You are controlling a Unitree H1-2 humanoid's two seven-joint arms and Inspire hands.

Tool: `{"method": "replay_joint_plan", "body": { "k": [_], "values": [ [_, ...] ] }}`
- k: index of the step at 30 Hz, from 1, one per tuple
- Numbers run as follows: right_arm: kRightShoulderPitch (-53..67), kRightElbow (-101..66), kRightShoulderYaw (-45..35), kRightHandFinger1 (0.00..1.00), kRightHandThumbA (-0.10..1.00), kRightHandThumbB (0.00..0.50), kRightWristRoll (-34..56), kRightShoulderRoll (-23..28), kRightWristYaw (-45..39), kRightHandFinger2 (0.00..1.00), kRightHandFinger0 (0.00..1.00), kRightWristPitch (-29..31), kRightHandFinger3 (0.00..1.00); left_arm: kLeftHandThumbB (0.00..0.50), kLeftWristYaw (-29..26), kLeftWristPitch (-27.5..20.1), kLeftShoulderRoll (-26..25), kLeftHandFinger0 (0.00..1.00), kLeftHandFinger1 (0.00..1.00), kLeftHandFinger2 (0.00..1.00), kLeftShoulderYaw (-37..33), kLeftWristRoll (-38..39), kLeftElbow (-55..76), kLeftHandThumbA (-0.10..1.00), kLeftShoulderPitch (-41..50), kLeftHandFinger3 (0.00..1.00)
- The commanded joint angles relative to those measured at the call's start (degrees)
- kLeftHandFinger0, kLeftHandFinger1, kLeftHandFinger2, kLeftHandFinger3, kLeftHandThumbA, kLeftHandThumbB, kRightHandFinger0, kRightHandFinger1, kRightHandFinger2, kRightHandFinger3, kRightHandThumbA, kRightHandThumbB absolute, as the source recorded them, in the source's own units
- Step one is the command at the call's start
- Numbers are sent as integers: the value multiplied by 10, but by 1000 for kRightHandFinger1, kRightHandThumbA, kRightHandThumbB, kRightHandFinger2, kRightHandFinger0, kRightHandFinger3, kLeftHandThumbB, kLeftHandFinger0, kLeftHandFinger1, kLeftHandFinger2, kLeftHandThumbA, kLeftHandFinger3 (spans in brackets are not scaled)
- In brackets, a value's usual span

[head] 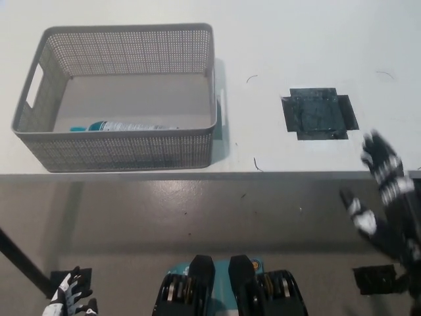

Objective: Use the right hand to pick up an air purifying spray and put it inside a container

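The air purifying spray (125, 126), a clear bottle with a teal cap, lies on its side inside the grey mesh basket (122, 151), along the near wall. My black right hand (385, 194) is off the table at the right edge, open with fingers spread and holding nothing, far from the basket. The white left hand (71, 299) rests low at the bottom left, fingers apart.
A dark square patch (318, 113) is on the white table (276, 52) right of the basket. The table's front edge runs across the middle, with grey floor below.
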State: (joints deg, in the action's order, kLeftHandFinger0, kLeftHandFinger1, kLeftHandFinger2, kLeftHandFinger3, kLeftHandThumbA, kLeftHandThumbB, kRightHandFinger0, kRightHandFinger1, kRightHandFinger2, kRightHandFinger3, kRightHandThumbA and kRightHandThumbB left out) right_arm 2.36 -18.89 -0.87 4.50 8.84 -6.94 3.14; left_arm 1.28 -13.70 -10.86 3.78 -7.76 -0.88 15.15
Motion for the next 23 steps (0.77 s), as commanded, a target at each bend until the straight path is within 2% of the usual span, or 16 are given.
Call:
{"method": "replay_joint_plan", "body": {
  "k": [1,3,4,5,6,7,8,10,13,15,17,18,23],
  "values": [
    [109,103,3,1000,836,394,-54,24,-8,1000,1000,223,1000,376,-5,-26,-14,708,819,910,15,12,4,483,15,1000],
    [124,170,17,1000,851,401,-62,28,-11,1000,1000,238,1000,374,-6,-21,-13,713,832,919,15,11,7,479,15,1000],
    [127,202,25,1000,860,372,-70,30,-7,1000,1000,238,1000,371,-6,-20,-13,724,842,929,15,10,7,477,16,1000],
    [130,237,33,1000,859,366,-79,32,-3,1000,1000,238,1000,371,-7,-18,-13,727,844,931,15,10,7,477,16,1000],
    [131,257,38,1000,868,372,-85,36,-1,1000,1000,238,1000,369,-7,-19,-12,730,845,932,16,11,8,475,16,1000],
    [131,282,41,1000,909,415,-76,47,-22,1000,1000,232,1000,358,-11,-18,-9,732,845,934,15,4,15,475,23,1000],
    [130,282,41,1000,937,399,-61,51,-36,1000,1000,216,1000,358,-12,-13,-9,740,853,942,15,1,20,500,26,1000],
    [115,267,34,1000,1000,419,-41,44,-31,1000,1000,180,1000,371,-13,-8,-9,749,869,957,18,3,22,558,23,1000],
    [96,289,28,1000,1000,424,-32,40,-23,1000,1000,187,1000,371,-13,-14,-9,734,867,954,23,7,18,572,23,1000],
    [83,306,27,1000,995,451,-30,37,-20,1000,1000,199,1000,338,-11,-15,-9,732,871,950,28,15,17,538,20,1000],
    [80,302,27,1000,994,465,-40,36,-13,1000,1000,198,1000,389,-10,-20,-8,742,883,957,31,17,14,595,18,1000],
    [80,303,26,1000,990,467,-37,35,-14,1000,1000,201,1000,393,-11,-22,-8,738,879,952,32,16,13,589,17,1000],
    [80,298,25,1000,969,496,-22,36,-22,1000,1000,192,1000,370,-9,-31,-5,750,885,960,34,19,8,560,16,1000]
  ]
}}
